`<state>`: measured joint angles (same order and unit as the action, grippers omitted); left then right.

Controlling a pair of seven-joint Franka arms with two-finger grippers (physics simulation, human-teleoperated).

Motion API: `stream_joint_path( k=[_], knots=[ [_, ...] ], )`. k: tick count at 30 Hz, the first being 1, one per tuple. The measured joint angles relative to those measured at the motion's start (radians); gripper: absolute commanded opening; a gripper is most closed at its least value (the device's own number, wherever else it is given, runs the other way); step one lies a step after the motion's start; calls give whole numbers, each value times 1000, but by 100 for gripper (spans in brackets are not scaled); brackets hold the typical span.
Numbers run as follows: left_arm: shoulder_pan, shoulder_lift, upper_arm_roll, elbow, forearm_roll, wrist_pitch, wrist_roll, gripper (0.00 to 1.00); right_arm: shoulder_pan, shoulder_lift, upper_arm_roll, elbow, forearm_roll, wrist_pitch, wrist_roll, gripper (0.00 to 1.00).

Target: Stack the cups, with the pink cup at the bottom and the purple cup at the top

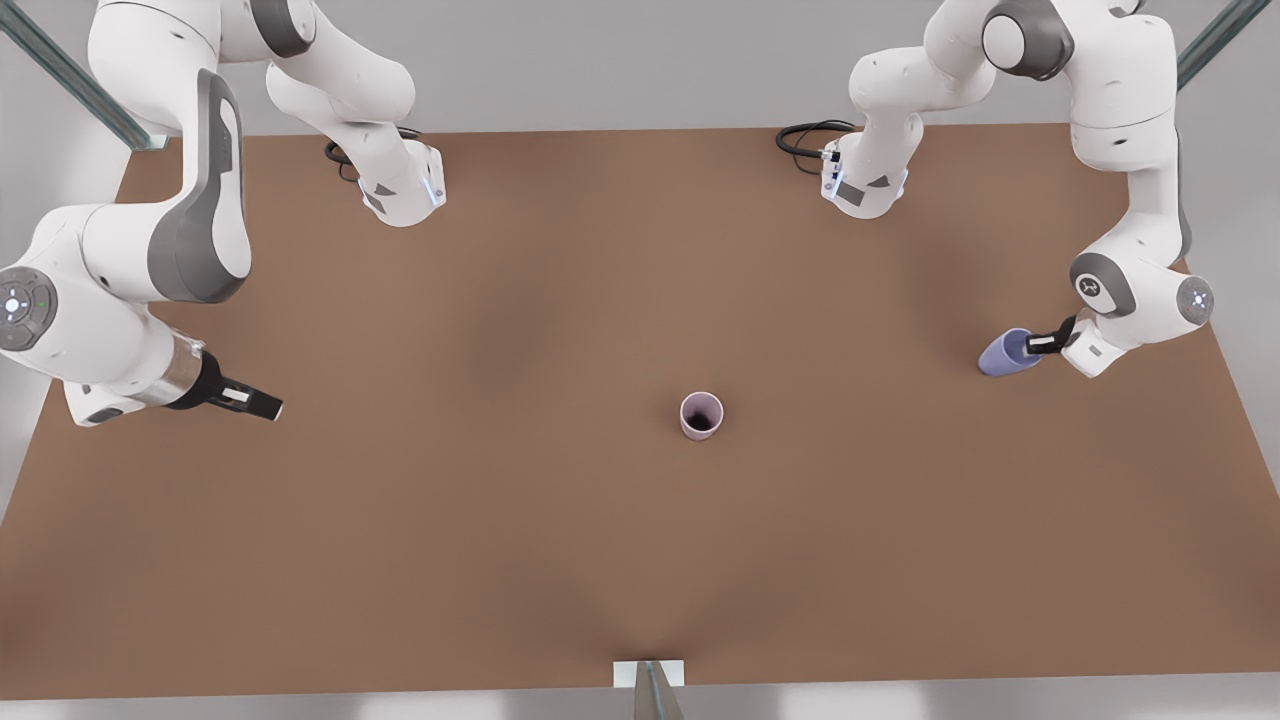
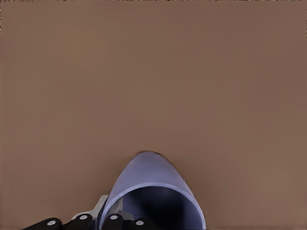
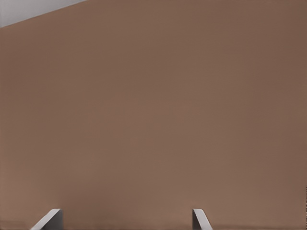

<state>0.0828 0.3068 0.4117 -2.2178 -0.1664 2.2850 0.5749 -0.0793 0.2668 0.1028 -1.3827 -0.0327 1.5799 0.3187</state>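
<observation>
The pink cup (image 1: 701, 415) stands upright near the middle of the brown table (image 1: 560, 540), its dark inside showing. Far to the front view's right, the purple cup (image 1: 1005, 353) is tilted, with its mouth toward the wrist. My left gripper (image 1: 1040, 343) is shut on its rim. In the left wrist view the purple cup (image 2: 151, 191) is close up, beside the dark fingers (image 2: 111, 222) on its rim. I cannot tell whether it touches the table. My right gripper (image 1: 265, 405) waits at the front view's left, open, its fingertips (image 3: 50, 219) over bare table.
Both arm bases (image 1: 400, 195) (image 1: 865, 185) stand at the back with black cables (image 1: 805, 140) beside them. A white bracket (image 1: 648, 673) sits at the table's near edge. Bare tabletop lies between the two cups.
</observation>
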Motion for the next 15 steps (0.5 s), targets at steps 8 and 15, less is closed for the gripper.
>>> stream_joint_path(
  k=[8,15],
  knots=[
    [-169,-59,-13,126,2,-48,-11,21,-2,2,3,-1,-61,18,-205,100],
    [-472,-17,-53,360,-1,-195,-149,21,-11,13,1,-3,-94,88,-518,100]
  ],
)
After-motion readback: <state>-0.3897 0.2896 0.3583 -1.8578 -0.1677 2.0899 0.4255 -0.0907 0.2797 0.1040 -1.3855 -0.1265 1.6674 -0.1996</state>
